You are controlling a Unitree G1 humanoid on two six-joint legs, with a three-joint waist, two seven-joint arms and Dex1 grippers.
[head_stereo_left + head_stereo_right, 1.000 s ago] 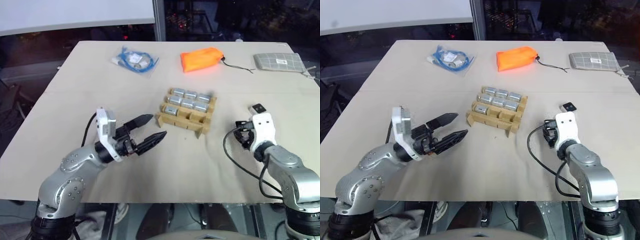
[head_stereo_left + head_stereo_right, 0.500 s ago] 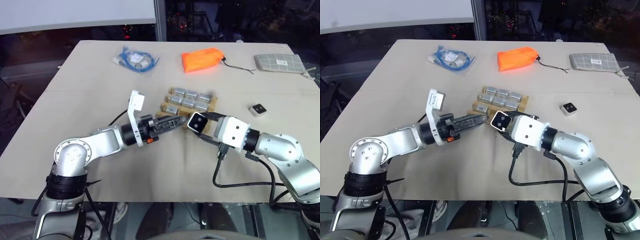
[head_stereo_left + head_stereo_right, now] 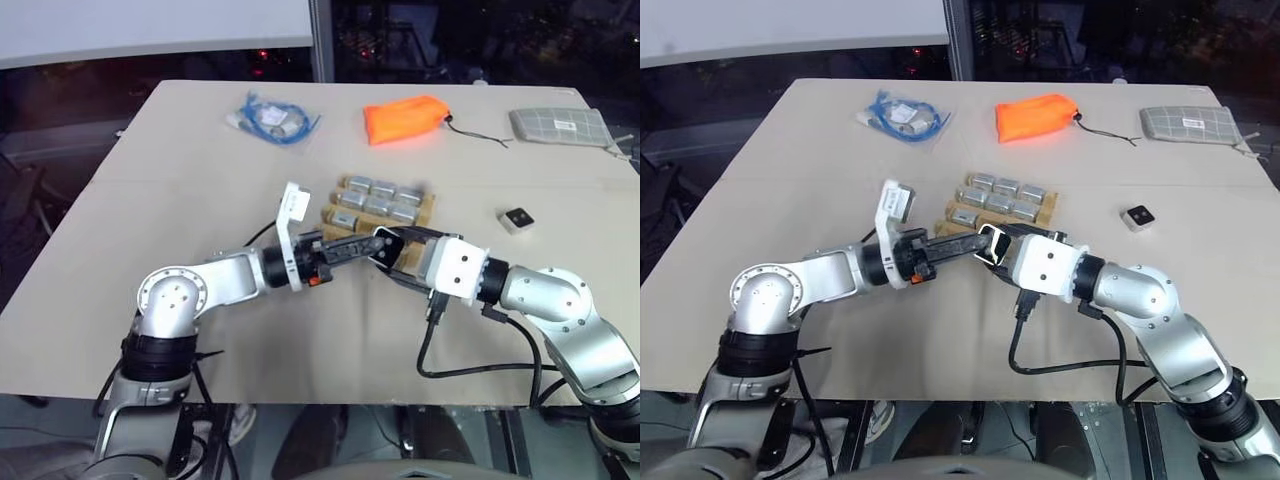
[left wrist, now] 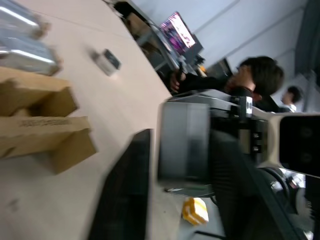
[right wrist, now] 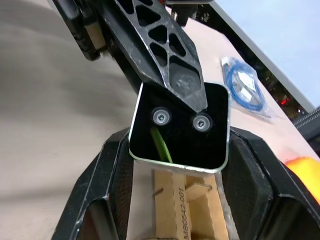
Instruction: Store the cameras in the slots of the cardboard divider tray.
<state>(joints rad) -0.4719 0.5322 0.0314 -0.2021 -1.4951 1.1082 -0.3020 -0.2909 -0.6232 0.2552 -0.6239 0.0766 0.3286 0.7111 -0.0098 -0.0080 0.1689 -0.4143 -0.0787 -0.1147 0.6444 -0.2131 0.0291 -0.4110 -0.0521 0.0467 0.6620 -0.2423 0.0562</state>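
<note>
Beige desk (image 3: 150,180) under dark windows, and both arms have swung inward since a second ago to meet just in front of the tray (image 3: 415,213). That looks like a handover. The right gripper (image 3: 992,246) has its fingers clamped on a camera (image 5: 180,127), held level toward the left. The left gripper (image 3: 362,243), wide open a moment back, has narrowed its fingers around that same camera; whether they grip yet, I cannot tell. Six cameras sit in the tray's far slots. One more camera (image 3: 517,219) lies loose, well right of the tray.
</note>
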